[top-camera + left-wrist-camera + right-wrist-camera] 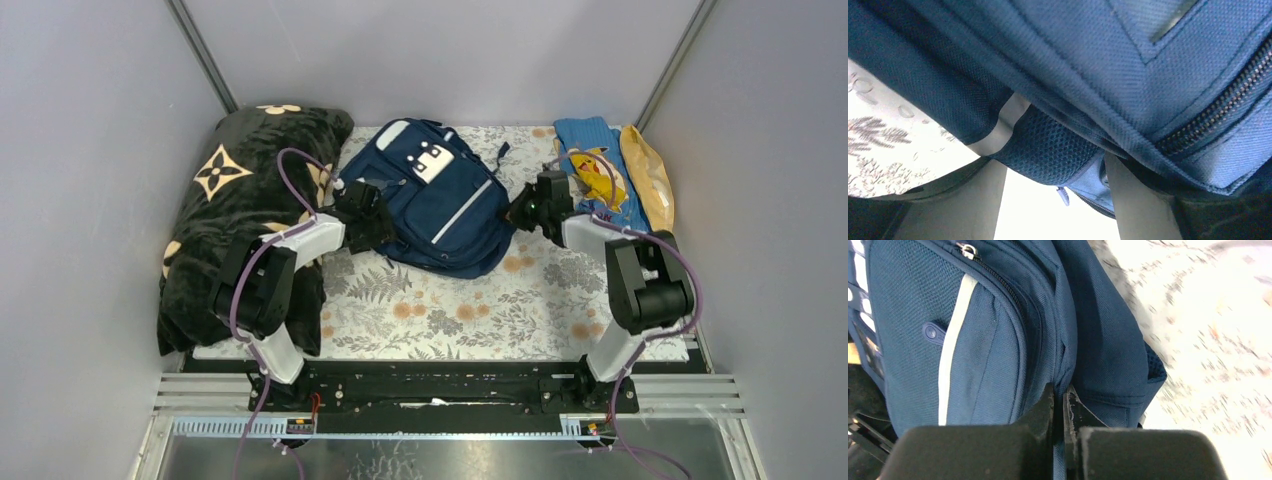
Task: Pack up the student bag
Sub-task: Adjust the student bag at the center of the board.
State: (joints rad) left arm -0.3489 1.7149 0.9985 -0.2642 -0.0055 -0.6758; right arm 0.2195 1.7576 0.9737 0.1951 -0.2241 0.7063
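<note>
Nearest us, a black mounting rail (440, 385) runs across the table's front edge, with both arm bases bolted to it. Just past it comes the tablecloth (450, 300), pale and printed with grey ferns and orange blossoms. Plain grey walls (450, 60) close the space in on three sides.

Moving up, the left gripper (375, 222) sits at the near left corner of the backpack (445, 200). Its wrist camera shows the pale fingers (973, 205) spread apart, with the bag's mesh pocket corner hanging between them and nothing clamped. Over on the other side, the right gripper (1059, 392) is at the bag's right edge, its black fingers pressed together and pinching a thin fold of fabric along the side seam.

That backpack lies flat in the middle of the table toward the back, angled, front panel up. It's navy woven fabric with a white stripe (950, 355) down the front pocket, dark zips, and white patches (432, 160) near the top; any print on them is too small to read.

On the left, a black blanket (240, 200) with tan flower marks is heaped against the wall, touching the left arm. At the far right lies a lighter blue cloth (595, 170) with a yellow cartoon figure, and a yellow bundle (650, 180) sits just beside it.
</note>
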